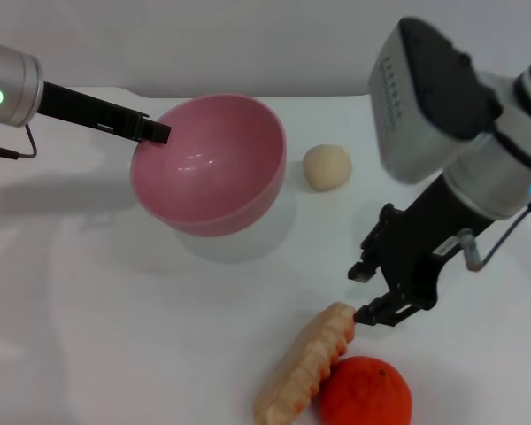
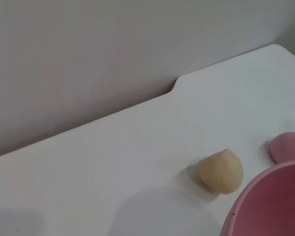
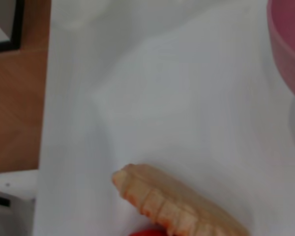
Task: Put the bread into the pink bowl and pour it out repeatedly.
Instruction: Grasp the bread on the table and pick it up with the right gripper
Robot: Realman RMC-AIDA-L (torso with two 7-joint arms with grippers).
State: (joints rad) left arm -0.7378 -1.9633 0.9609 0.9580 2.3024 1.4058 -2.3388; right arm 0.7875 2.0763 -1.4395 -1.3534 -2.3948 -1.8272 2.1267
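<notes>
The pink bowl [image 1: 214, 164] is empty and hangs tilted above the table, its mouth turned toward me and a shadow beneath it. My left gripper [image 1: 155, 131] is shut on its left rim; the rim [image 2: 265, 206] also shows in the left wrist view. The bread [image 1: 305, 363] lies on the table at the front right, resting against a round orange fruit [image 1: 365, 390]. My right gripper [image 1: 367, 294] hovers open just at the bread's far end, holding nothing. The right wrist view shows the bread [image 3: 177, 204] and an edge of the bowl [image 3: 287, 49].
A small beige ball [image 1: 326, 166] sits on the table right of the bowl, also seen as the beige ball [image 2: 220, 171] in the left wrist view. A small pink ball [image 2: 287, 146] lies beyond it. The table's front edge [image 3: 44, 147] runs close to the bread.
</notes>
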